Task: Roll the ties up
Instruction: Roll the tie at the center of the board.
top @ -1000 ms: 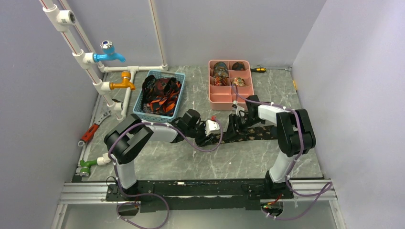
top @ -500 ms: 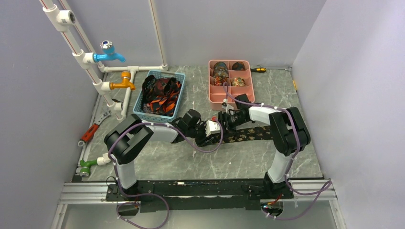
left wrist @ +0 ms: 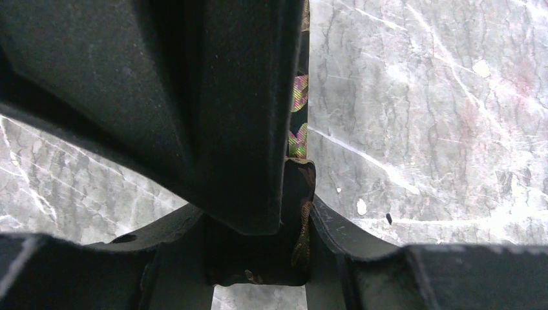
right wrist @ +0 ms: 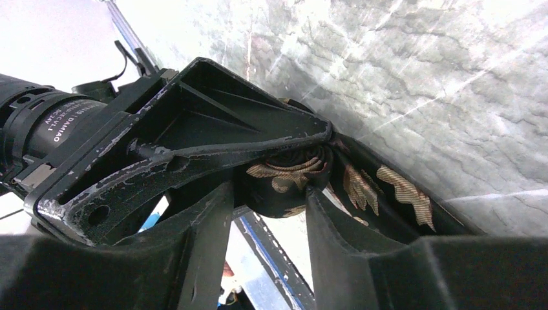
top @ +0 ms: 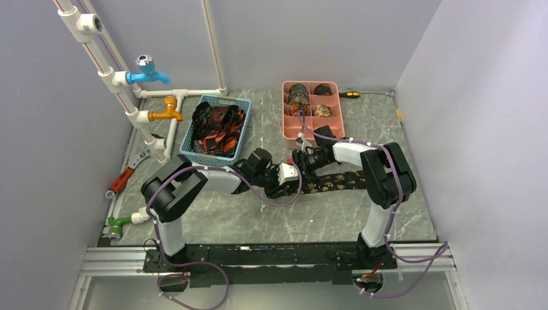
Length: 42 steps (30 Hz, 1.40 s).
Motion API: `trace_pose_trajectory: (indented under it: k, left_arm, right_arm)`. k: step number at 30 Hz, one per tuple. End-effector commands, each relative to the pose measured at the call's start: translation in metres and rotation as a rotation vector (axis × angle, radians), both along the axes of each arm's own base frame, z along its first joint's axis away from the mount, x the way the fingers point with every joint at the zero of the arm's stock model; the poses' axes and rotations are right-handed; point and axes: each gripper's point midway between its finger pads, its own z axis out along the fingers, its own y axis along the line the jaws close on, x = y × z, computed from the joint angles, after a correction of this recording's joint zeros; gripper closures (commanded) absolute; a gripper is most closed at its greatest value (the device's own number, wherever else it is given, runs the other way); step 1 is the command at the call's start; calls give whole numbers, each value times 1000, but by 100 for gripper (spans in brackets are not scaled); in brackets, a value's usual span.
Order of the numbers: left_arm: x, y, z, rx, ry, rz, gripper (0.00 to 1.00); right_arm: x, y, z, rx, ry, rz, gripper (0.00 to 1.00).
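A dark tie with a gold pattern (top: 336, 180) lies on the marble table, running right from the two grippers. My left gripper (top: 289, 186) is shut on its left end; in the left wrist view the fabric (left wrist: 299, 223) fills the gap between the jaws of my left gripper (left wrist: 258, 252). My right gripper (top: 302, 160) meets it from behind. In the right wrist view my right gripper (right wrist: 271, 192) is part open around a small rolled coil of the tie (right wrist: 287, 173), and the loose strip (right wrist: 395, 191) trails right. Loose ties (top: 218, 126) fill a blue basket.
The blue basket (top: 194, 132) stands back left of the grippers. A pink compartment tray (top: 301, 132) with rolled ties stands behind the right gripper. White pipes with taps (top: 148, 116) run along the left wall. A red tool (top: 120, 180) and a screwdriver (top: 349, 94) lie on the table.
My right gripper has swung left and turned, closing in on the left gripper and the tie's end. The left arm has stayed in place.
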Motion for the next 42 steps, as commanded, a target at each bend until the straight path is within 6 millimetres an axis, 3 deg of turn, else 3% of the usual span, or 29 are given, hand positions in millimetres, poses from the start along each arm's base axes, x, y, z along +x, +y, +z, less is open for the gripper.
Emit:
trace_pose_trajectory:
  k: [1, 3, 9, 12, 14, 18, 23, 25, 29, 35, 42]
  left_arm:
    - [-19, 42, -53, 210, 105, 57, 52]
    - [-19, 42, -53, 208, 102, 53, 52]
    - [-18, 37, -52, 196, 107, 45, 52]
    - [-16, 35, -51, 195, 103, 40, 51]
    - [-16, 34, -51, 194, 103, 34, 51]
    - [-16, 34, -52, 200, 107, 34, 51]
    - [-19, 37, -54, 202, 111, 33, 51]
    - [-19, 37, -54, 203, 113, 32, 51]
    - [-20, 36, -52, 198, 111, 21, 49]
    - [-18, 22, -36, 117, 67, -48, 30]
    - [-4, 6, -15, -1, -30, -52, 24]
  right_arm:
    - [-9, 5, 19, 45, -7, 32, 50]
    - [-12, 2, 18, 36, -15, 34, 50]
    - [1, 1, -2, -24, -36, 28, 75]
    - [4, -3, -15, -53, -26, 48, 78]
    - [0, -3, -17, -45, -11, 55, 75]
    - [-7, 2, -3, 16, -2, 52, 52]
    - [-19, 4, 6, 55, 4, 51, 55]
    - [-19, 6, 3, 49, -7, 58, 63]
    - [-9, -1, -18, -45, -27, 75, 100]
    - [-8, -23, -47, -196, -35, 100, 100]
    - [-5, -49, -69, -351, -58, 90, 100]
